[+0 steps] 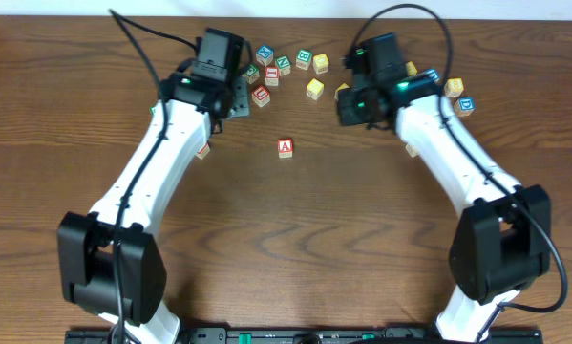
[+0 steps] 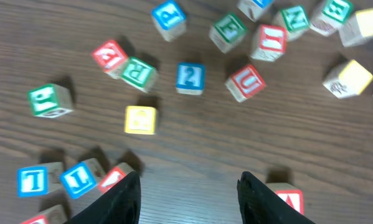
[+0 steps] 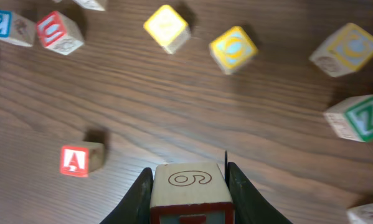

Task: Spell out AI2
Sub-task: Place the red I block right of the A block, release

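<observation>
- The left gripper stood with jaws apart, nothing between them.
- The blue "2" cube lay straight ahead of its fingertips; the red "I" cube sat farther ahead (wrist view slightly blurred).
- The right gripper was clamped on a "6" cube; the red "A" cube rested beside its fingers, not touching.

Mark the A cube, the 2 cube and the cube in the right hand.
A cube (image 3: 74,160): right wrist view, on its red letter face.
2 cube (image 2: 190,77): left wrist view, on its blue top face.
gripped cube (image 3: 189,180): right wrist view, on its pale top face.
</observation>
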